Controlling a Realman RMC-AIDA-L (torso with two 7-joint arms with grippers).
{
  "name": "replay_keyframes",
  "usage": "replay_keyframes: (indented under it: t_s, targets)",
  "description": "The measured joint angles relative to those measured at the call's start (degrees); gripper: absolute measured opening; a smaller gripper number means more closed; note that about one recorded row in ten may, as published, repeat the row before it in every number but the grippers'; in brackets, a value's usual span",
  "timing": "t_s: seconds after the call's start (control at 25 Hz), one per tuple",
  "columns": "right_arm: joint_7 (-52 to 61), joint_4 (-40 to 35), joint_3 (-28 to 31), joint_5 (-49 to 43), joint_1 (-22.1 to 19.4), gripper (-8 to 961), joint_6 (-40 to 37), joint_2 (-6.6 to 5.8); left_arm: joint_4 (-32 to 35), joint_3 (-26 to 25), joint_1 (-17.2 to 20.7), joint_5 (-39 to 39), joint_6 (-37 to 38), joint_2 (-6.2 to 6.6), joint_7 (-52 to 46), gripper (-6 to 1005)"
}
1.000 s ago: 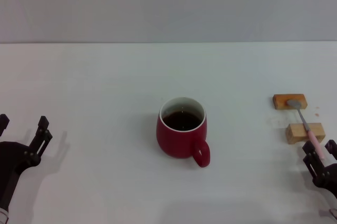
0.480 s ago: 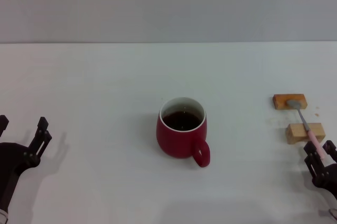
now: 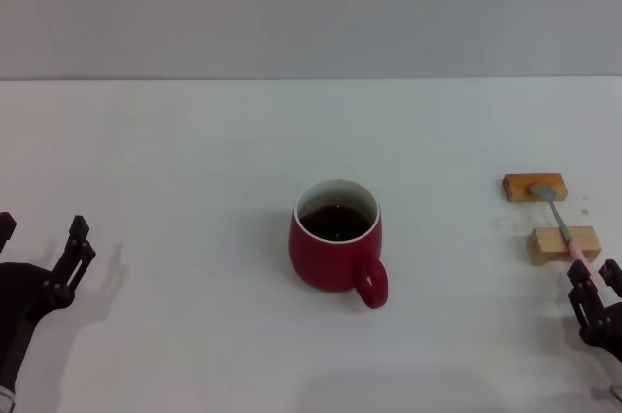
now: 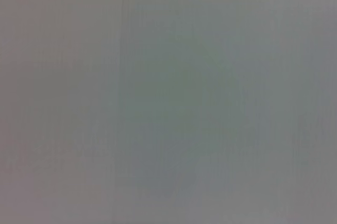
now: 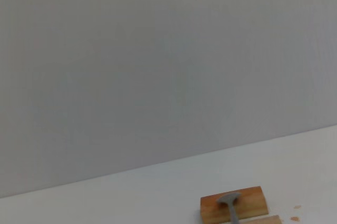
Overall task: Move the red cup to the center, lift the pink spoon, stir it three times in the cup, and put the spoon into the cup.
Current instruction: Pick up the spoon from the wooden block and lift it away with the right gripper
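Lying across two wooden blocks (image 3: pixel 549 216) near the desk's right edge, the spoon (image 3: pixel 561 224) is pointed handle-first at the right pincer (image 3: pixel 596 282), which is seen closing at the handle tip. The cup (image 3: pixel 335 246) is found mid-desk, well apart. The left pincer (image 3: pixel 41 240) is parked open and empty at the left edge, so the right arm is judged nearer.

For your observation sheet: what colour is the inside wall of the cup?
White, above dark liquid; the cup is red outside. Head view shows it best.

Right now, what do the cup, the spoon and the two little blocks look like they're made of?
Cup: probably glazed ceramic, glossy red outside, white inside. Spoon: dull grey bowl and neck, likely metal; pale pink handle, perhaps plastic. Blocks: matte orange-tan, seemingly wood.
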Motion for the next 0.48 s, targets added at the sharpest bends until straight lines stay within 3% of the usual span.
replay_keyframes:
  t_s: [0.48]
  targets:
    - [0.0, -0.1, 0.2, 0.1, 0.1, 248, -0.2, -0.08, 0.2, 0.0, 0.0, 0.0, 0.0, 0.09, -0.6, 859]
